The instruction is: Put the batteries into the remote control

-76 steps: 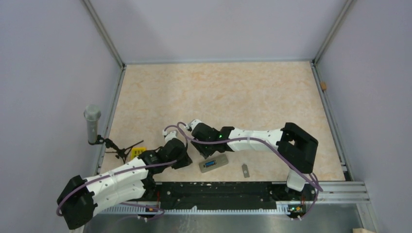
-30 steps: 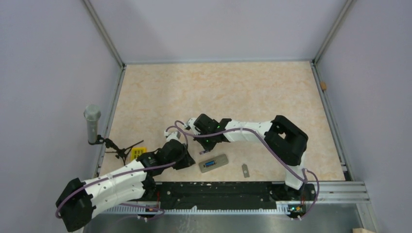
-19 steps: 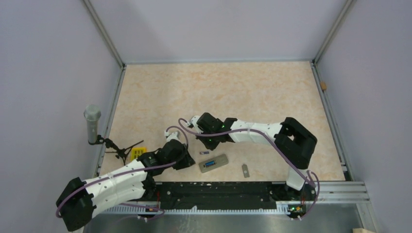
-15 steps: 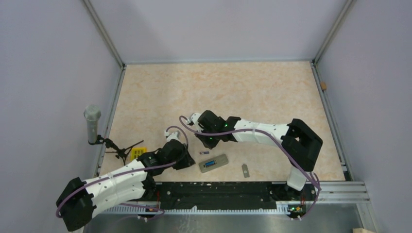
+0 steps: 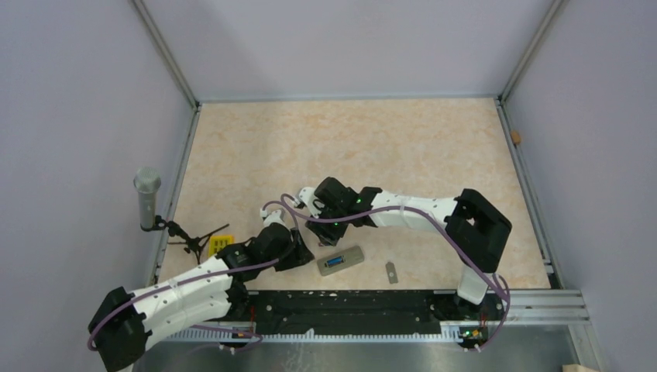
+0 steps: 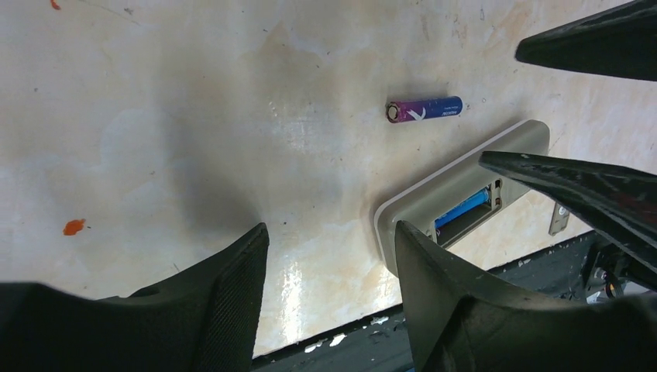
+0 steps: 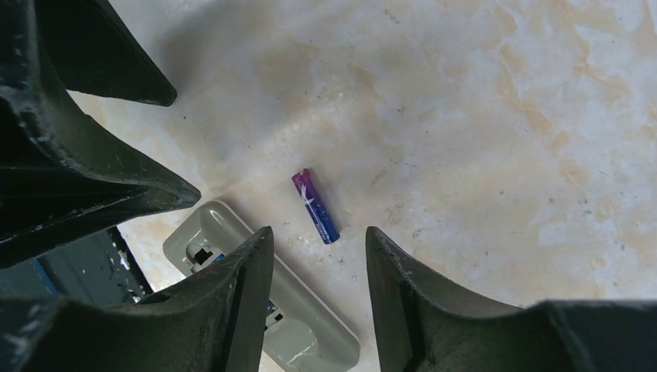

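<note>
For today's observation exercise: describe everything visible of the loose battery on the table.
The loose battery is a thin cylinder in a glossy wrap shading blue to purple, with white print and a metal end cap. It lies flat on the pale mottled table, near the remote control but apart from it. Only the table touches it.

beige table carries remote, loose battery, grey cover.
</note>
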Available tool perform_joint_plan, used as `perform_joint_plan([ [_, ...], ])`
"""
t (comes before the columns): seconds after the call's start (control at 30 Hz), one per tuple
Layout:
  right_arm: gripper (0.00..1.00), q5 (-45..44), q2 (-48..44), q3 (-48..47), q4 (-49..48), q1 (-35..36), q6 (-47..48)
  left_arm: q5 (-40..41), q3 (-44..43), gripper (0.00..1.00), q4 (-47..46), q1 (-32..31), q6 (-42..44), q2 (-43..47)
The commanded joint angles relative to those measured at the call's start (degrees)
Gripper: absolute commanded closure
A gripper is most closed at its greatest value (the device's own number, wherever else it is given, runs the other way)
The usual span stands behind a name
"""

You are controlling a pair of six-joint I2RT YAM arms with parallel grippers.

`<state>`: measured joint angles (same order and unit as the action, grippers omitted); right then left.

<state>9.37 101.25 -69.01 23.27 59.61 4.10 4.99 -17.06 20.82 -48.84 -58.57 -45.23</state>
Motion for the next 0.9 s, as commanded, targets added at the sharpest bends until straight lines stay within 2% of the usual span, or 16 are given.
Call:
perform_joint_plan([
  [0.0,0.53,3.51,2.00,-0.28,-3.05,0.54,1.97,1.97,-1.26,0.38,1.33,0.22,0.03,2.10],
  [0.53,0.58,-1.82,5.92,1.79,-3.55,2.36,2.80,3.09,-1.02,0.36,2.04,0.18,-0.15,3.39],
  [0.8,0.65,-6.22,6.97,2.57,-2.40,4.23,3.11,3.05,-0.96,0.37,1.86,0.22,-0.22,3.20],
  [0.87,0.70,-6.12,7.15,3.01,-2.57,4.57,2.83,3.09,-0.88,0.37,1.78,0.23,-0.23,3.13],
])
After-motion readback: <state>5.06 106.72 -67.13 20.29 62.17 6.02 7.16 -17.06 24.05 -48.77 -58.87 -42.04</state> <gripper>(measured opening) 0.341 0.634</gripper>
